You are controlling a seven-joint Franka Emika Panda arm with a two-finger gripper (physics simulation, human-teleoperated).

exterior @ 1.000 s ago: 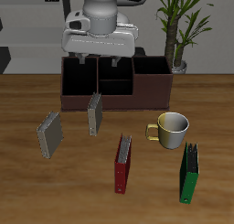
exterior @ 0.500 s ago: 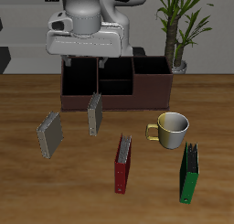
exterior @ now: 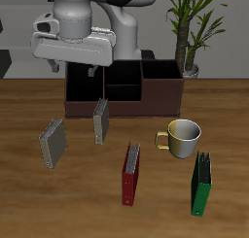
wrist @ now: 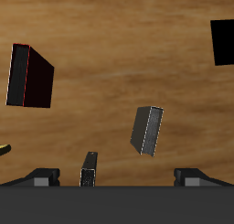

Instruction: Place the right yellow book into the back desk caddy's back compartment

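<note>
Grey-tan right yellow book (exterior: 53,142) stands on the wooden tabletop (exterior: 29,198), unlabelled. Above it the hand (exterior: 76,63) hangs released, empty, before the back desk caddy (exterior: 124,90).

Broad open worktop (exterior: 29,198) in front of the back desk caddy (exterior: 122,98), broken only by scattered books and a mug.

- Closest to the caddy's front wall: the twin grey-tan book (exterior: 100,121), upright, with a narrow gap behind it.
- Farther out from the caddy: the right yellow book (exterior: 53,142), upright, free room all round and well apart from the twin.
- Farthest from the caddy: a red book (exterior: 130,174) and a green book (exterior: 201,184), with a mug (exterior: 182,136) between the caddy and the green one.

The back compartment (exterior: 123,77) unobstructed from above, hemmed by dark partition walls. A potted plant (exterior: 190,33) crowding one caddy end. Over the other end, the gripper (exterior: 70,67), fingers spread wide.
</note>
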